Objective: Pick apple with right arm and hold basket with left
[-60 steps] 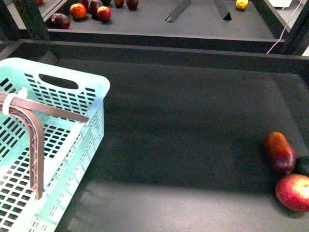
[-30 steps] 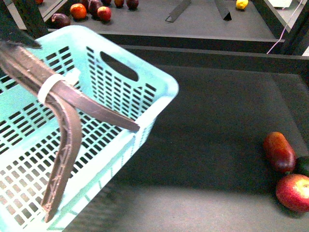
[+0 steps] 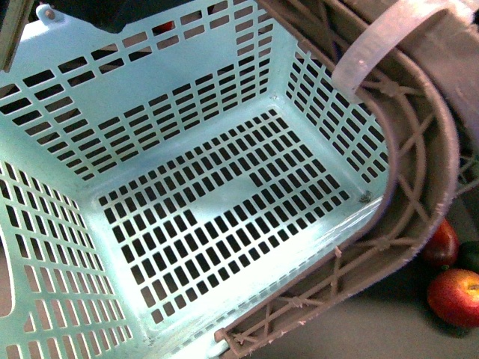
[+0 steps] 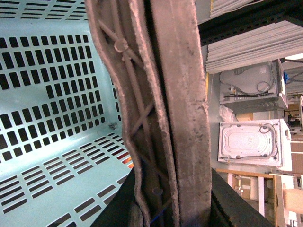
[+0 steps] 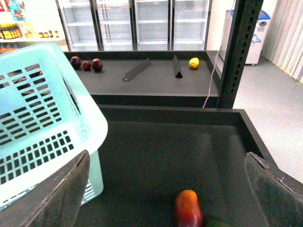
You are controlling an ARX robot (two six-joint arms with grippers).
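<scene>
**Basket hanging from the left claw, apple waiting**

The left gripper (image 4: 163,142) is clamping the brown lattice handle (image 4: 135,118). The mint basket (image 3: 187,194) is hanging tilted from it and filling most of the front view. A white zip tie (image 3: 382,45) is circling the handle.

The right gripper (image 5: 166,161) is hovering with its fingers spread wide, carrying nothing. The apple (image 3: 455,295) is lying on the dark table (image 5: 156,142), just beside a long dark red fruit (image 3: 441,243) and a small green fruit (image 3: 470,256).

I am judging the holding step as done and the picking as not begun. The next move is calling for the right arm to descend over the apple while avoiding its neighbours.

No readable writing is showing; the packets on the far shelves are too small.
</scene>
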